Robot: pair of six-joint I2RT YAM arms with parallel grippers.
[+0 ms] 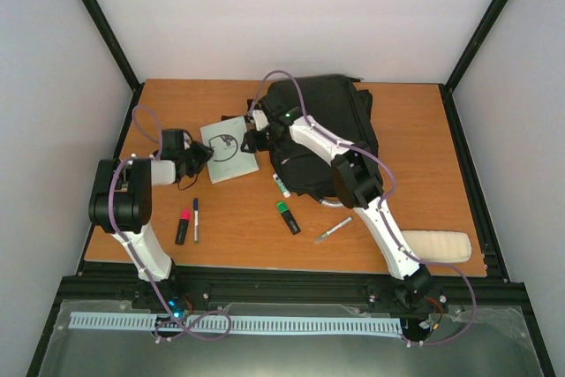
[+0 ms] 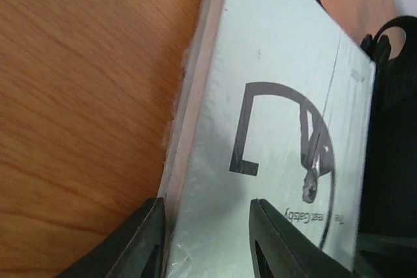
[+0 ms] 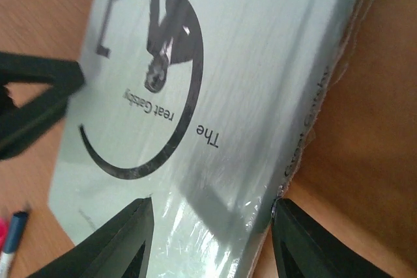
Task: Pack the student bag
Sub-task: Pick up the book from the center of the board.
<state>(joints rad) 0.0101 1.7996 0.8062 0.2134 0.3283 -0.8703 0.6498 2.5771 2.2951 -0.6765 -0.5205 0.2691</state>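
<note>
The black student bag (image 1: 327, 130) lies at the back middle of the table and shows at the right edge of the left wrist view (image 2: 391, 135). A pale green book (image 1: 229, 152), "The Great Gatsby", lies left of it. My left gripper (image 1: 201, 158) is open at the book's left edge. In its wrist view (image 2: 208, 239) one finger sits beside the page edge and the other over the cover (image 2: 280, 63). My right gripper (image 1: 253, 140) is open at the book's right edge. In its wrist view (image 3: 212, 239) one finger touches the spine side and the other is over the cover (image 3: 215, 43).
A pink highlighter (image 1: 183, 225) and a blue pen (image 1: 196, 218) lie front left. A green-capped marker (image 1: 281, 185), a green highlighter (image 1: 288, 216) and a pen (image 1: 333, 230) lie in front of the bag. A white padded pouch (image 1: 437, 245) lies front right.
</note>
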